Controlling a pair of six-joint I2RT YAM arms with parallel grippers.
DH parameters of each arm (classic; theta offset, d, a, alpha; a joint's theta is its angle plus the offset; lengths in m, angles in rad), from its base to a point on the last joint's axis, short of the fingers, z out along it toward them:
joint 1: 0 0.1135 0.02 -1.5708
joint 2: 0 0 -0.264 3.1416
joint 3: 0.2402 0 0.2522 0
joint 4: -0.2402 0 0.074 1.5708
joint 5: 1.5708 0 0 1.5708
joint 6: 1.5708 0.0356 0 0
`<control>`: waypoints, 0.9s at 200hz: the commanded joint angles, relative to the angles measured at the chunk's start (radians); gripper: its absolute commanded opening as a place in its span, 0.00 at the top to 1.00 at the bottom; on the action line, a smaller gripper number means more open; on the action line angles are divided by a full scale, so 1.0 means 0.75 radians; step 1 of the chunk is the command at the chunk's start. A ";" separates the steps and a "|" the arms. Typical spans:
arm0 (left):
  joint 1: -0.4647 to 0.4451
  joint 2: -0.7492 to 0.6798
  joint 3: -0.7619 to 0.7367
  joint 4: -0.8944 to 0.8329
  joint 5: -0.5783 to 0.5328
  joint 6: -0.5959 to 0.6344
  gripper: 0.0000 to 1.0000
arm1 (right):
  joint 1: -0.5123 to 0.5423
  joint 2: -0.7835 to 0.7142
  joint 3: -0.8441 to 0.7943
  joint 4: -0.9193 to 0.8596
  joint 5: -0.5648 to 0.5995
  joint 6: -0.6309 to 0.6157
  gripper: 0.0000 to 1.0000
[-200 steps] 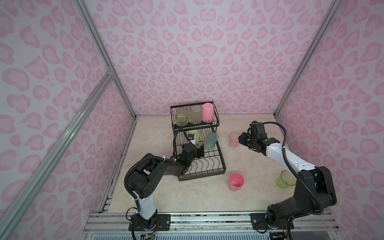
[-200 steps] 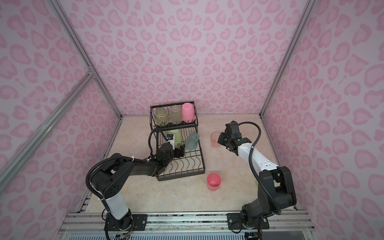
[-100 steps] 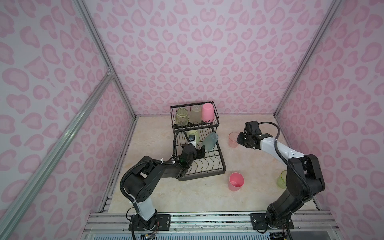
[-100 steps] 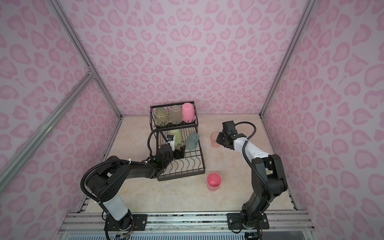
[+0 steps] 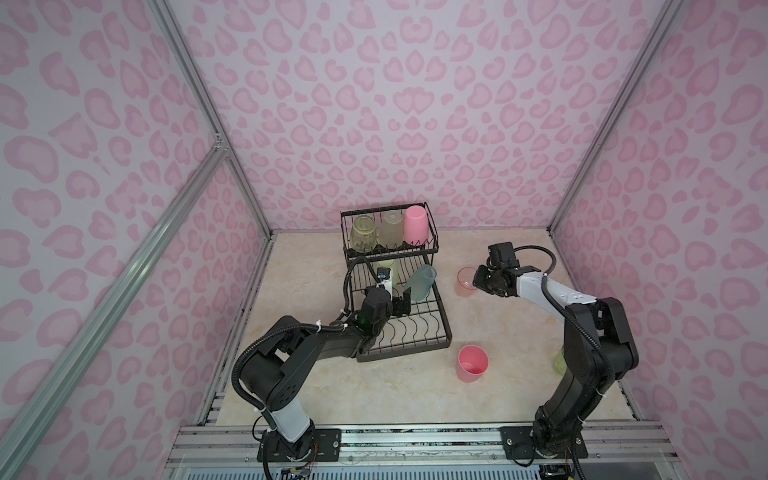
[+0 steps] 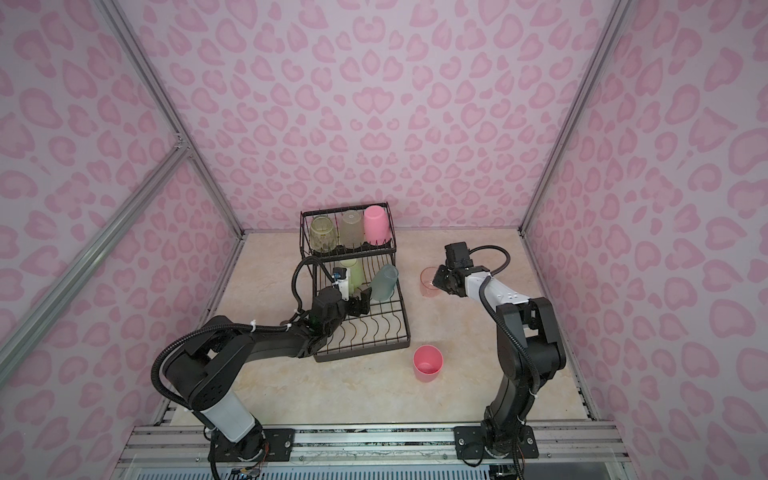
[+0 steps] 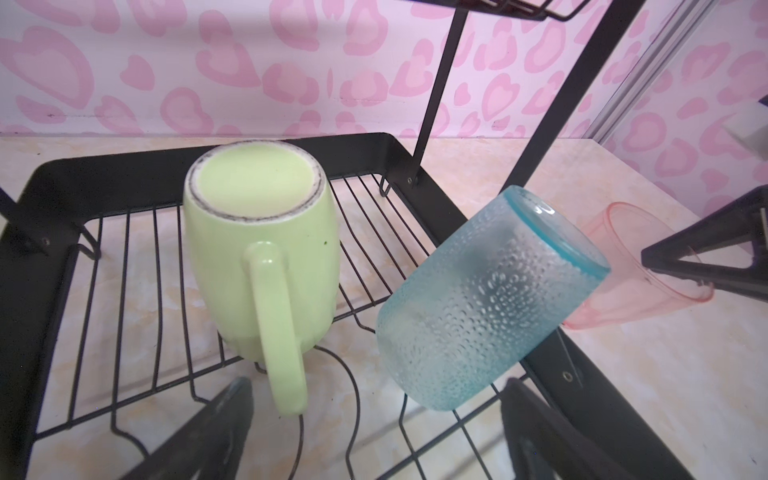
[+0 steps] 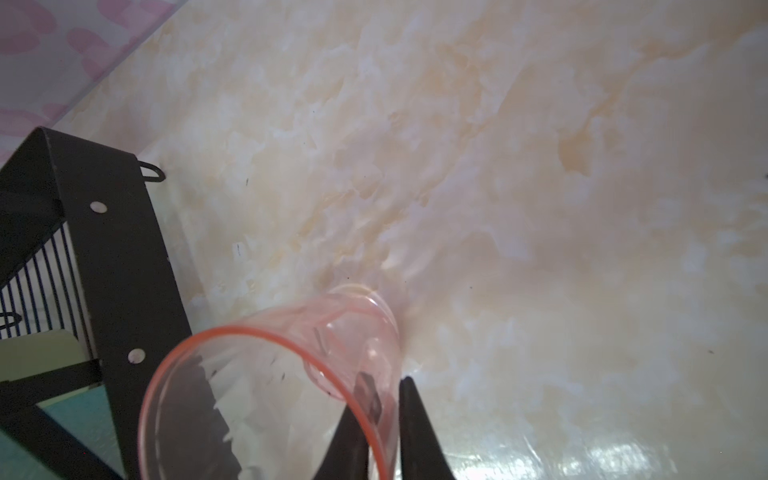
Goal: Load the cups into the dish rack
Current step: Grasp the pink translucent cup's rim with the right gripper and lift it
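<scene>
The black dish rack (image 5: 407, 352) stands mid-table. Its raised basket holds a yellow-green cup (image 5: 363, 235), a frosted grey cup (image 5: 391, 228) and a pink cup (image 5: 417, 224), all upside down. On the lower tray a pale green mug (image 7: 257, 249) stands inverted and a teal cup (image 7: 478, 299) leans on the tray's side rail. My left gripper (image 7: 374, 419) hangs open over the tray, just short of both. Right of the rack, my right gripper (image 8: 384, 399) is shut on the wall of the translucent pink-orange cup (image 8: 291, 353), one finger inside the rim, one outside.
An opaque pink cup (image 5: 472, 362) stands upright on the table off the rack's front right corner. A yellow-green cup (image 5: 559, 361) shows partly behind the right arm near the right wall. Patterned walls close in the back and both sides.
The right gripper has reached the pink-orange cup and closed on its wall, and the right arm's elbow has swung inward. The left gripper has stayed open over the tray.
</scene>
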 commanded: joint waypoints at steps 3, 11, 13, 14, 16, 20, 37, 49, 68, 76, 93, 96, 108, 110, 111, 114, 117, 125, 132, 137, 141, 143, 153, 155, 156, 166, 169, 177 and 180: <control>-0.002 -0.033 0.009 -0.014 0.006 -0.016 0.05 | -0.001 0.000 -0.010 0.027 -0.006 0.014 0.94; -0.003 -0.040 0.011 -0.023 0.008 -0.020 0.05 | -0.002 -0.008 -0.016 0.031 -0.003 0.016 0.96; -0.004 -0.043 0.013 -0.025 0.008 -0.021 0.05 | -0.003 -0.012 -0.019 0.034 -0.002 0.015 0.97; -0.003 -0.044 0.013 -0.026 0.008 -0.022 0.05 | -0.002 -0.014 -0.020 0.034 -0.002 0.016 0.97; -0.003 -0.047 0.014 -0.029 0.010 -0.022 0.05 | -0.002 -0.018 -0.022 0.036 -0.003 0.017 0.97; -0.005 -0.052 0.015 -0.034 0.012 -0.022 0.05 | -0.002 -0.023 -0.027 0.040 -0.002 0.017 0.97; -0.009 -0.066 0.019 -0.059 0.010 -0.029 0.05 | -0.005 -0.065 -0.051 0.053 0.007 0.020 0.99; -0.007 -0.079 0.023 -0.076 0.011 -0.034 0.05 | -0.006 -0.097 -0.073 0.060 0.012 0.019 1.00; -0.009 -0.104 0.019 -0.106 0.012 -0.050 0.05 | -0.008 -0.159 -0.119 0.076 0.018 0.023 1.00; -0.009 -0.116 0.012 -0.116 0.018 -0.059 0.05 | -0.008 -0.192 -0.146 0.089 0.020 0.024 1.00; -0.012 -0.140 0.000 -0.140 0.031 -0.075 0.05 | -0.008 -0.266 -0.206 0.121 0.028 0.027 1.00; -0.012 -0.145 -0.004 -0.144 0.034 -0.079 0.05 | -0.008 -0.275 -0.216 0.126 0.029 0.026 1.00; -0.016 -0.165 -0.016 -0.158 0.039 -0.094 0.05 | -0.008 -0.334 -0.259 0.148 0.032 0.020 1.00; -0.017 -0.171 -0.016 -0.161 0.040 -0.097 0.05 | -0.008 -0.344 -0.265 0.151 0.032 0.021 1.00; -0.017 -0.172 -0.018 -0.163 0.040 -0.098 0.05 | -0.008 -0.353 -0.275 0.153 0.033 0.019 1.00; -0.018 -0.178 -0.021 -0.167 0.043 -0.101 0.05 | -0.008 -0.369 -0.283 0.156 0.034 0.016 1.00; -0.019 -0.185 -0.023 -0.170 0.045 -0.104 0.05 | -0.007 -0.382 -0.293 0.159 0.037 0.015 1.00; -0.025 -0.204 -0.031 -0.181 0.049 -0.113 0.05 | -0.006 -0.423 -0.320 0.176 0.037 0.009 1.00; -0.026 -0.222 -0.039 -0.192 0.053 -0.121 0.05 | -0.002 -0.461 -0.346 0.189 0.043 0.001 1.00; -0.028 -0.232 -0.042 -0.204 0.059 -0.129 0.05 | 0.001 -0.488 -0.362 0.198 0.050 -0.006 1.00; -0.028 -0.242 -0.045 -0.210 0.063 -0.140 0.05 | 0.005 -0.510 -0.375 0.206 0.055 -0.013 1.00; -0.029 -0.247 -0.046 -0.215 0.066 -0.144 0.05 | 0.008 -0.521 -0.381 0.210 0.056 -0.016 1.00; -0.033 -0.273 -0.059 -0.231 0.082 -0.167 0.05 | 0.026 -0.572 -0.410 0.232 0.071 -0.041 1.00; -0.033 -0.277 -0.062 -0.237 0.085 -0.172 0.05 | 0.031 -0.581 -0.416 0.239 0.074 -0.045 1.00; -0.033 -0.280 -0.063 -0.239 0.086 -0.173 0.05 | 0.034 -0.586 -0.420 0.241 0.075 -0.047 1.00; -0.038 -0.308 -0.076 -0.261 0.097 -0.198 0.05 | 0.064 -0.633 -0.446 0.260 0.098 -0.076 1.00; -0.039 -0.317 -0.081 -0.269 0.101 -0.206 0.05 | 0.074 -0.646 -0.450 0.264 0.106 -0.084 1.00; -0.043 -0.345 -0.081 -0.307 0.110 -0.228 0.05 | 0.096 -0.682 -0.470 0.283 0.120 -0.110 1.00; -0.046 -0.356 -0.083 -0.325 0.114 -0.236 0.05 | 0.105 -0.696 -0.478 0.296 0.120 -0.119 1.00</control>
